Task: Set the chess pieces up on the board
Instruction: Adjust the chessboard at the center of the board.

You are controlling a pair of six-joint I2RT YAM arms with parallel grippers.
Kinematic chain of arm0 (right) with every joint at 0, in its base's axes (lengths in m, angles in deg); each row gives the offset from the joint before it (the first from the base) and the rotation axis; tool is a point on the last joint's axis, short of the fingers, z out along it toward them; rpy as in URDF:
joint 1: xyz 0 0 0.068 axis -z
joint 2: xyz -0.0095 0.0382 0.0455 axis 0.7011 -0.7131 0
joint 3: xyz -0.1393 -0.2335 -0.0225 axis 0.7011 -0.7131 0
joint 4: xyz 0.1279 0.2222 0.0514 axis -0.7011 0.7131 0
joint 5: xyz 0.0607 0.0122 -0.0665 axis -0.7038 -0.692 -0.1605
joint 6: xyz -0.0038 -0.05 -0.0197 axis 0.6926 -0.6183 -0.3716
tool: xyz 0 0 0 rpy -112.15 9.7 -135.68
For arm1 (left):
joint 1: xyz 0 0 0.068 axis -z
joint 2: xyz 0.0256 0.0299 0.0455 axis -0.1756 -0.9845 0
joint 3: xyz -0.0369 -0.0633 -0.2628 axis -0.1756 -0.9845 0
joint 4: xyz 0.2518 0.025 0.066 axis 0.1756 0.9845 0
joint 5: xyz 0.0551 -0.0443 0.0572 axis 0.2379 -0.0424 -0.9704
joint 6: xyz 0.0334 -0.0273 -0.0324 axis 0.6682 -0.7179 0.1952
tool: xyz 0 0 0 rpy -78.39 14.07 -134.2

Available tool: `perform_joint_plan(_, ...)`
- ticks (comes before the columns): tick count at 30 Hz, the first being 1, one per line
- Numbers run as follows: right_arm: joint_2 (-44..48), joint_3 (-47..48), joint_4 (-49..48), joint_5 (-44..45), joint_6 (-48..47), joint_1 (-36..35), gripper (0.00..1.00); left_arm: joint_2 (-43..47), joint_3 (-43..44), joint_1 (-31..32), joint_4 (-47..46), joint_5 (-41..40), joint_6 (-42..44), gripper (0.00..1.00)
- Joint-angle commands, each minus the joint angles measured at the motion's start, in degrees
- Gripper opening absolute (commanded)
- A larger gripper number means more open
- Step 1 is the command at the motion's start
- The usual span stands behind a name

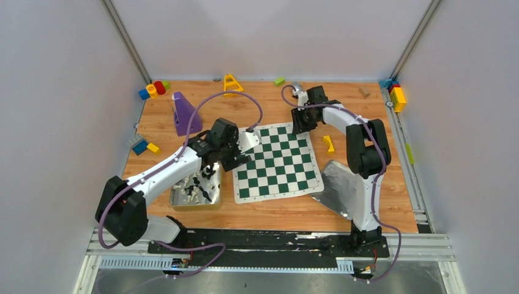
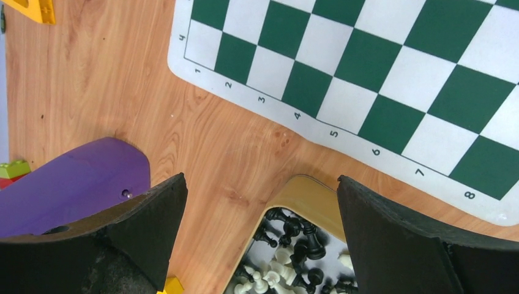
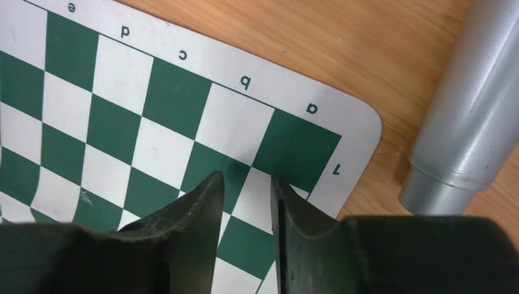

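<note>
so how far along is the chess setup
Nothing looks done: the board has no pieces on it. The chess pieces sit heaped in the metal tray. The left gripper hangs open by the board's left edge; the right gripper, narrowly open and empty, is over the board's a1 corner. All placing remains.

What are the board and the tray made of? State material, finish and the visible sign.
Board: thin flexible mat, probably vinyl or coated paper, matte; its printed squares bend in a ripple. Tray: likely metal, polished; its rim mirrors the tabletop.
</note>
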Motion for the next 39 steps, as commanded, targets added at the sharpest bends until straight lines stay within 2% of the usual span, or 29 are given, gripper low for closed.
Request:
perform_joint_plan(1,-0.2,1.3,-1.3,-0.5,4.2,0.9,0.38,-1.0,-0.1,-0.1,-2.3,-0.6,1.6,1.0)
perform_joint_plan(5,5.6,-2.0,-1.4,-6.0,3.8,1.4,0.49,-2.8,0.6,-0.1,-0.5,3.3,3.0,1.0)
perform_joint_plan(10,16.1,-8.0,-0.5,-7.9,-0.2,2.7,0.55,-7.1,1.8,1.0,1.4,8.2,3.7,1.0)
perform_joint_plan(19,32.4,-22.4,10.9,-6.3,-13.1,7.0,0.53,-14.4,0.4,8.8,1.5,5.5,5.7,1.0)
perform_joint_plan(25,41.5,-33.2,17.1,-2.7,-19.0,7.7,0.52,-15.8,-1.4,9.5,4.2,2.5,8.1,1.0)
perform_joint_plan(31,44.9,-38.6,20.9,2.0,-23.5,9.3,0.52,-16.0,-3.3,9.5,5.9,-3.0,11.1,1.0)
perform_joint_plan(39,43.4,-44.7,21.3,6.2,-29.5,14.6,0.51,-14.3,-3.9,9.5,6.9,-4.1,11.0,1.0)
